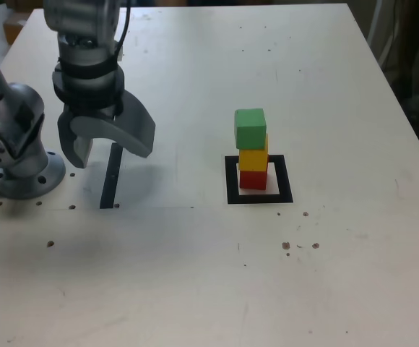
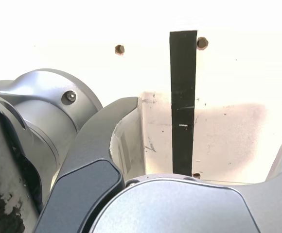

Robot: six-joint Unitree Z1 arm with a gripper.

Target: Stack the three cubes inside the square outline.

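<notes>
The three cubes stand as one tower inside the square outline of black tape, right of centre in the exterior view: the red cube at the bottom, the yellow cube on it, the green cube on top, turned slightly and overhanging a little. My gripper hangs open far to the exterior view's left of the tower, above the thin black strip, with nothing between its jaws. In the wrist view the gripper shows only bare table and the strip between its open jaws; the cubes are out of that view.
A thin black tape strip lies on the white table under the gripper. The arm's grey base sits at the exterior view's left edge. Small screw holes and dark specks dot the table. Dark clutter lies beyond the table's right edge.
</notes>
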